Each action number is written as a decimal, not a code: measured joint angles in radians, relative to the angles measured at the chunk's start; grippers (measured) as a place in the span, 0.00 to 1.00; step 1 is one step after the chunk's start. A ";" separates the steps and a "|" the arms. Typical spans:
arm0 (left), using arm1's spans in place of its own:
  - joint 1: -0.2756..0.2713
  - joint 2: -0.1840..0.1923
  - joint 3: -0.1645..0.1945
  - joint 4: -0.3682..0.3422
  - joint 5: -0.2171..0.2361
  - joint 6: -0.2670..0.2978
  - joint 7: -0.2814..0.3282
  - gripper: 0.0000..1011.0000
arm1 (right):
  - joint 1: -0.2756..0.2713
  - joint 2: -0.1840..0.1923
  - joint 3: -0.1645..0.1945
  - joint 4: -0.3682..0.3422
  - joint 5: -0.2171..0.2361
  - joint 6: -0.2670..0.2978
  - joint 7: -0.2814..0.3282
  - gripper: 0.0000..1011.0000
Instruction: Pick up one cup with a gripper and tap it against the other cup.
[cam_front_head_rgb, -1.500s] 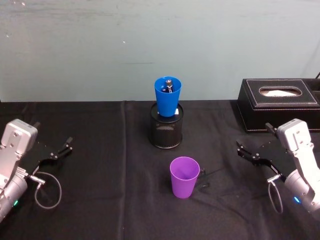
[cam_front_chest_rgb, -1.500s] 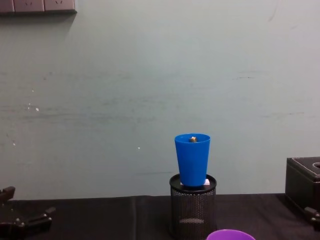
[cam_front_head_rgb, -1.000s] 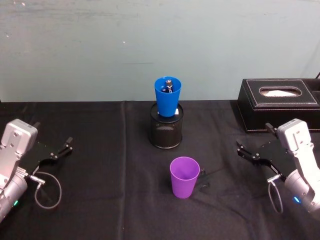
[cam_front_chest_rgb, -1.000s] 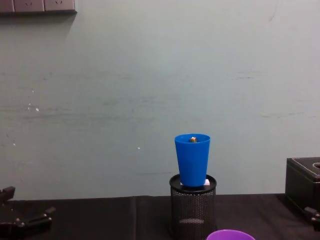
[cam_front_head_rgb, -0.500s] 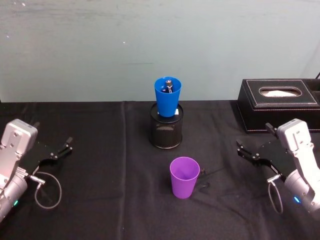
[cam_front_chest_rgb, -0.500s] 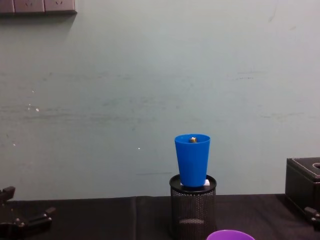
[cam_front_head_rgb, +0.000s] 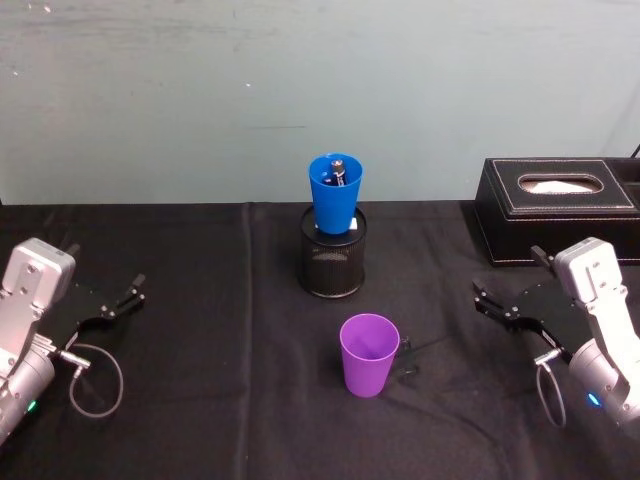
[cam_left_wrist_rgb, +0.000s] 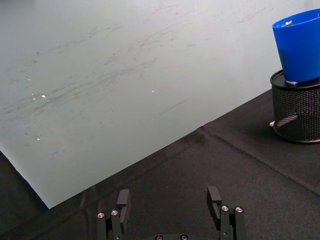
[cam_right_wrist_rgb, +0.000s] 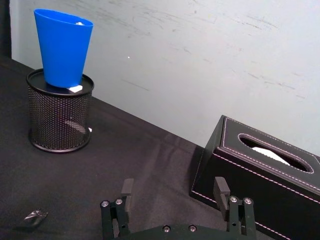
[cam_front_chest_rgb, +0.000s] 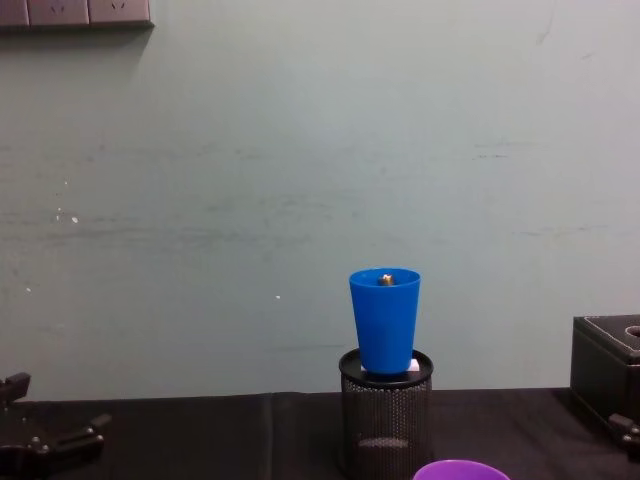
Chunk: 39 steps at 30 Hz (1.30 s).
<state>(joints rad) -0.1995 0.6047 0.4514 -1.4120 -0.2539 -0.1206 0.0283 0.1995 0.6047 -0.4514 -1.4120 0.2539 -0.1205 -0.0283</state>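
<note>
Looking at a task not yet under way; finding the purple cup (cam_front_head_rgb: 369, 352) standing upright on the table (cam_front_head_rgb: 200, 350), in front of the robot's middle, untouched and well apart from both grippers; finding the blue cup (cam_front_head_rgb: 335, 192) sitting upright on the flat top of the mesh holder (cam_front_head_rgb: 333, 262), farther back and slightly to the left of the purple cup, raised above the table, with a small brownish thing (cam_front_chest_rgb: 385, 279) showing at its rim; seeing bare table between the two cups, so not touching; holding the left gripper (cam_left_wrist_rgb: 168, 195) low over the table at the far left, jaws spread wide with nothing between them; holding the right gripper (cam_right_wrist_rgb: 174, 186) likewise at the far right, just in front of the tissue box (cam_front_head_rgb: 556, 205), jaws gaping and empty, pointing inward toward the middle; judging nothing done as yet: no grasp, no lift, no tap; leaving the whole sequence to come: reaching to the purple cup, closing on its wall, lifting it, carrying it back and up to the blue cup's height, and touching side to side; judging the right gripper the nearer of the two, though either looking able to reach; expecting care needed at the tap, with the blue cup perching loosely on the mesh holder and seeming easy to tip or knock off
</note>
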 joint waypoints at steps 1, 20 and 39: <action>0.000 0.000 0.000 0.000 0.000 0.000 0.000 0.99 | 0.000 0.000 0.000 0.000 0.000 0.000 0.000 0.99; 0.000 0.000 0.000 0.000 0.000 0.000 0.000 0.99 | 0.000 0.000 0.000 0.000 0.000 0.000 0.000 0.99; 0.000 0.000 0.000 0.000 0.000 0.000 0.000 0.99 | 0.000 0.000 0.000 0.000 0.000 0.000 0.000 0.99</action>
<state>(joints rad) -0.1995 0.6047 0.4514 -1.4120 -0.2539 -0.1205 0.0283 0.1995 0.6047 -0.4514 -1.4120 0.2539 -0.1205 -0.0283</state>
